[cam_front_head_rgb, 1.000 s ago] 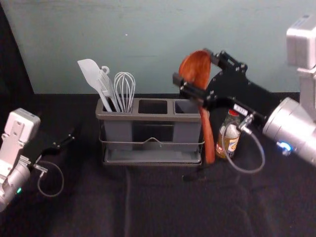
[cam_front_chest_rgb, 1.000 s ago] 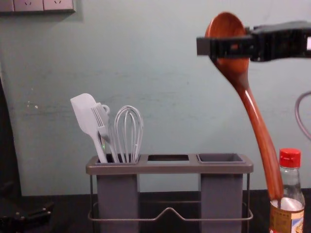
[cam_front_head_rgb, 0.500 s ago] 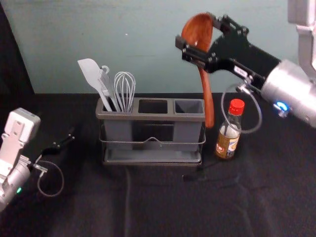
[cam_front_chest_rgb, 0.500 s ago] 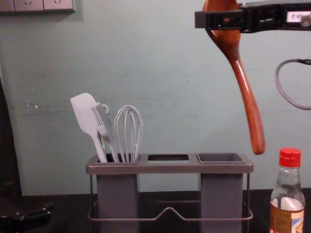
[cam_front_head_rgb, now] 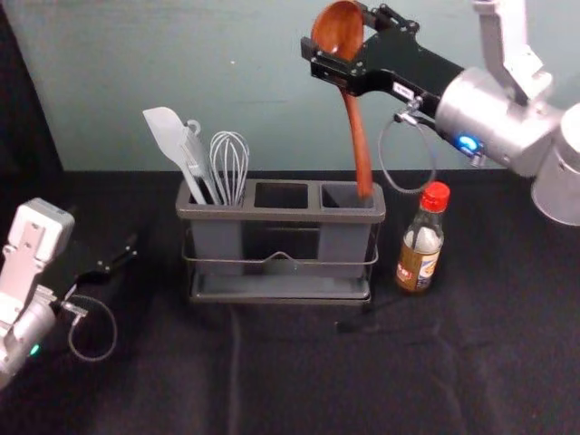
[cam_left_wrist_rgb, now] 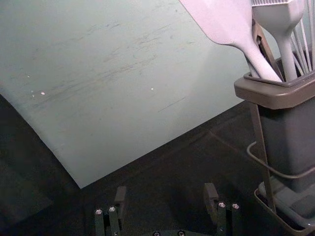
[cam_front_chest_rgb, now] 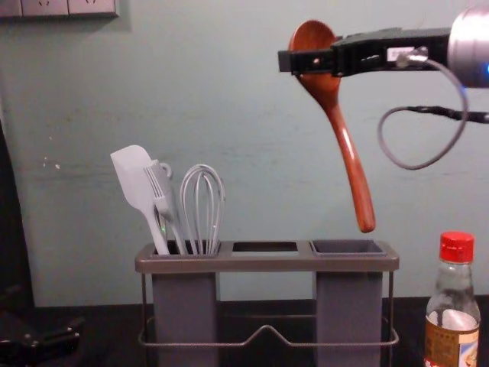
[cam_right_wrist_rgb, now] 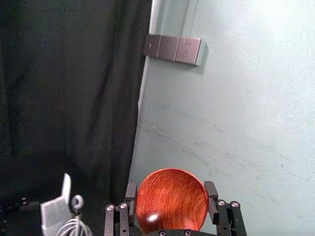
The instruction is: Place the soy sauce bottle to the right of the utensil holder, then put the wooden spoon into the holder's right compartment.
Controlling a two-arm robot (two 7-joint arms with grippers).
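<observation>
My right gripper point(cam_front_head_rgb: 337, 62) is up at the back right, shut on the bowl of the wooden spoon point(cam_front_head_rgb: 359, 136). In the right wrist view the gripper point(cam_right_wrist_rgb: 171, 201) has the spoon bowl point(cam_right_wrist_rgb: 172, 199) between its fingers. The chest view shows the spoon point(cam_front_chest_rgb: 348, 153) tilted, its handle tip just above the right compartment point(cam_front_chest_rgb: 348, 248) of the utensil holder point(cam_front_chest_rgb: 267, 264). The soy sauce bottle point(cam_front_head_rgb: 423, 240) stands upright to the right of the holder. My left gripper point(cam_front_head_rgb: 127, 256) is parked at the left; its fingers stand open in the left wrist view point(cam_left_wrist_rgb: 166, 196).
A white spatula point(cam_front_head_rgb: 168, 136), a brush and a whisk point(cam_front_head_rgb: 229, 163) stand in the holder's left compartment. The middle compartment point(cam_front_head_rgb: 281, 196) holds nothing visible. A wall point(cam_front_head_rgb: 227, 72) rises behind the holder.
My right gripper has risen and shifted left with the spoon. The handle tip went from beside the bottle to above the right compartment. The bottle and left arm stayed still.
</observation>
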